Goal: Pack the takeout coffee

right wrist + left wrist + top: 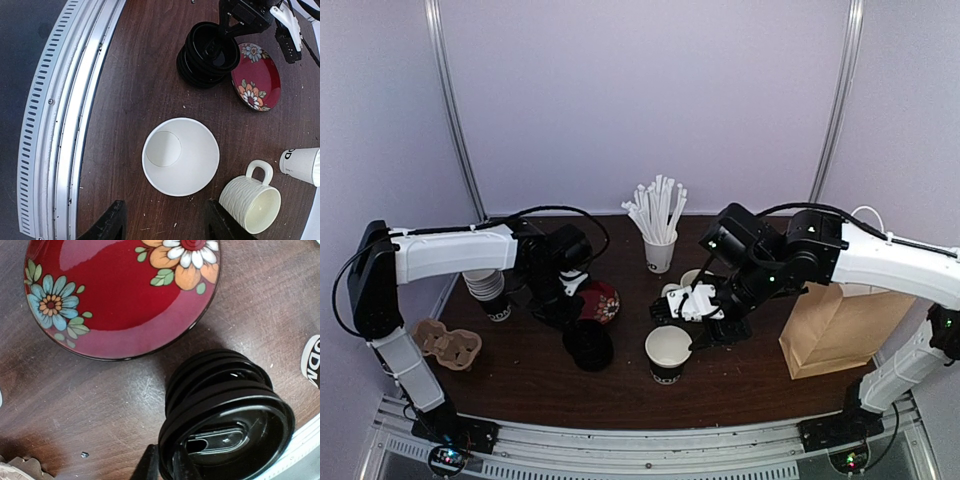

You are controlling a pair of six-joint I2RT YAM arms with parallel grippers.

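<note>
Nearest the arms' bases, a lidless white paper cup (668, 352) with a black lower band stands upright and empty on the dark wooden tabletop (540, 385). Close by at its 9 o'clock sits a stack of black lids (588, 345).

The left tool (166, 466) is down on that stack. Its fingers (149, 467) stand nearly together, one on either side of the rim of the top lid (235, 435), but whether they pinch it cannot be told.

Well out at 9 o'clock lies a cardboard cup carrier (447, 343), and at 3 o'clock a brown paper bag (845, 325) stands upright.

The right tool (166, 201) hovers over the tabletop just past the cup at about 1 o'clock, its jaws wide apart and gripping nothing. A cream ribbed mug (250, 202) rests near the cup without touching it.

Farther back, a red flowered plate (602, 300) lies at 12 o'clock of the lids. A stack of paper cups (490, 292) stands at 10 o'clock under the left arm. A white cup of straws (660, 245) stands farthest, at 12 o'clock.
</note>
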